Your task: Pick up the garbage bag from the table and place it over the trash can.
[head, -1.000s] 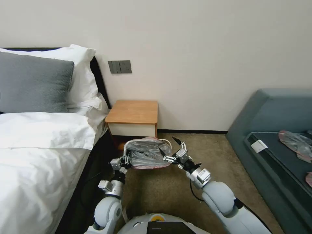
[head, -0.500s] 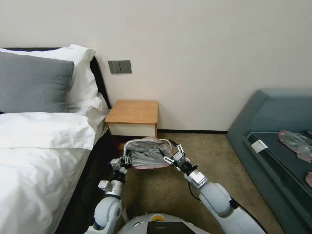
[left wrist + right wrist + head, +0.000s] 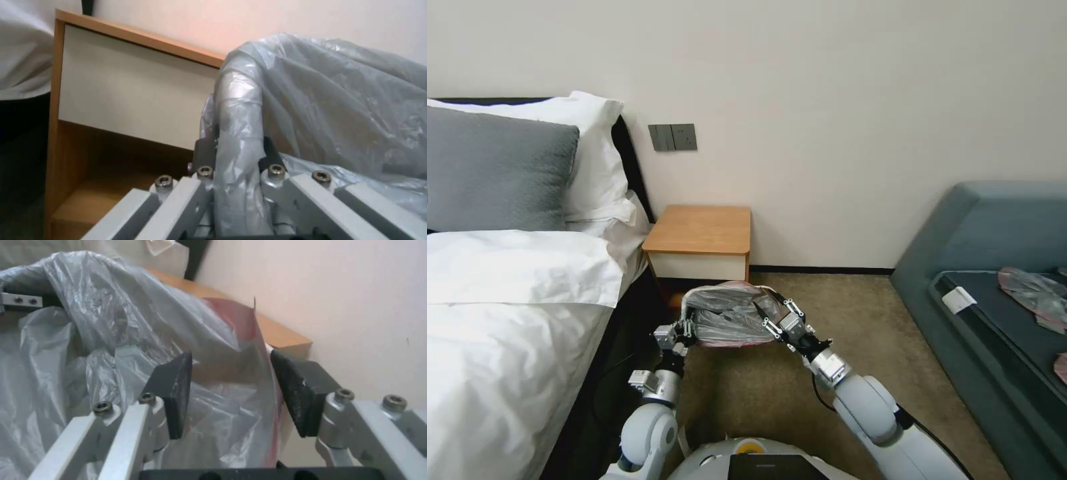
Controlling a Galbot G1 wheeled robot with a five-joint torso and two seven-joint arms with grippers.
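Observation:
The garbage bag (image 3: 728, 313) sags open, wrinkled and grey with a pink-red edge, inside the trash can's rim just in front of the table (image 3: 700, 230). The trash can's white rim shows at the bag's back right. My left gripper (image 3: 684, 331) is shut on a fold of the garbage bag (image 3: 236, 133) at its left side. My right gripper (image 3: 775, 315) is open at the bag's right side. In the right wrist view the dark pads (image 3: 175, 390) stand apart on either side of the garbage bag's (image 3: 133, 340) pink-red edge. The table's white drawer front (image 3: 133, 90) lies close behind.
A bed with white linen (image 3: 507, 300) borders the left side. A grey-blue sofa (image 3: 994, 227) stands on the right, with flatter grey-pink plastic bags (image 3: 1034, 293) on its seat. Open brown carpet (image 3: 854, 313) lies between them.
My right gripper has moved left, closing in on the bag's right edge, and its open fingers now straddle that edge. The left gripper and the bag have stayed put.

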